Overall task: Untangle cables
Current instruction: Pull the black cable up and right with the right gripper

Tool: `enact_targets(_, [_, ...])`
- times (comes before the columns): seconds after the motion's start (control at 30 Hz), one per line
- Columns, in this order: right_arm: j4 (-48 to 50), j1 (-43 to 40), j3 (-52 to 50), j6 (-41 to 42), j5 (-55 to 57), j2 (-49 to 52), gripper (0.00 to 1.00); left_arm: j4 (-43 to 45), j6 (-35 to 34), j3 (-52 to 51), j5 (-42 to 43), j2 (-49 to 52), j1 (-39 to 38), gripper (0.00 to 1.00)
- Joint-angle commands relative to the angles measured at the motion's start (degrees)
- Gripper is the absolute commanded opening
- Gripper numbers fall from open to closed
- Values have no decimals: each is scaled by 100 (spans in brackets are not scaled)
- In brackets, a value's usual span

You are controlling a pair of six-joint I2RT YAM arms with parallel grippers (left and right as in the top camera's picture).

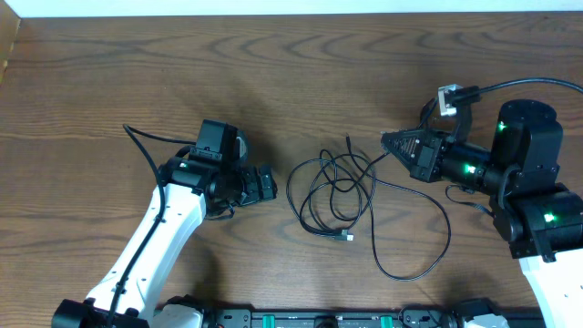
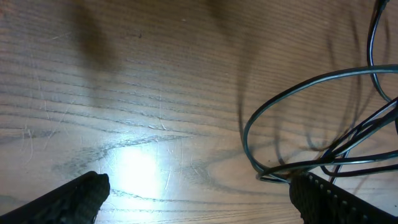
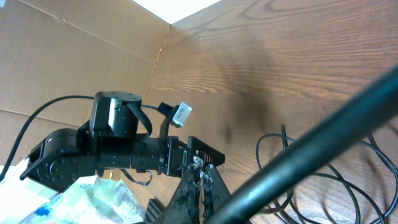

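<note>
A tangle of thin black cables (image 1: 332,196) lies on the wooden table between the arms, with one wide loop (image 1: 428,246) trailing to the front right and a plug end (image 1: 346,237) at the front. No white cable shows. My left gripper (image 1: 264,182) is open and empty just left of the tangle; in the left wrist view its fingers (image 2: 196,186) are wide apart and cable loops (image 2: 311,124) lie by the right finger. My right gripper (image 1: 387,141) is shut at the tangle's right edge with a black strand leading to its tip. Its closed jaws (image 3: 200,165) show in the right wrist view, where a blurred black cable (image 3: 323,124) crosses close by.
A cardboard wall (image 3: 93,62) stands at the table's left end and also shows in the overhead view (image 1: 7,36). The left arm (image 3: 112,143) faces the right gripper. Crinkled pale plastic (image 3: 93,199) lies off the table's front edge. Bare wood (image 1: 273,73) spans the back.
</note>
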Motion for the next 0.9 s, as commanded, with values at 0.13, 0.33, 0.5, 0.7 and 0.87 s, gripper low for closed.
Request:
enact_targets(0.13, [-98, -11, 2, -116, 17, -13, 1, -31, 11, -15, -59, -7, -7, 98])
enact_targets(0.33, [-90, -17, 2, -116, 15, -13, 1, -31, 11, -15, -61, -7, -7, 98])
enact_targets(0.5, [702, -31, 11, -48, -348, -83, 1, -26, 11, -15, -57, -7, -7, 98])
enact_targets(0.7, [2227, -105, 11, 931, -579, -127, 1, 601, 11, -15, -61, -7, -7, 98])
enact_targets(0.87, [2184, -103, 11, 1043, -326, -94, 1, 811, -85, -15, 275, 0, -52, 98])
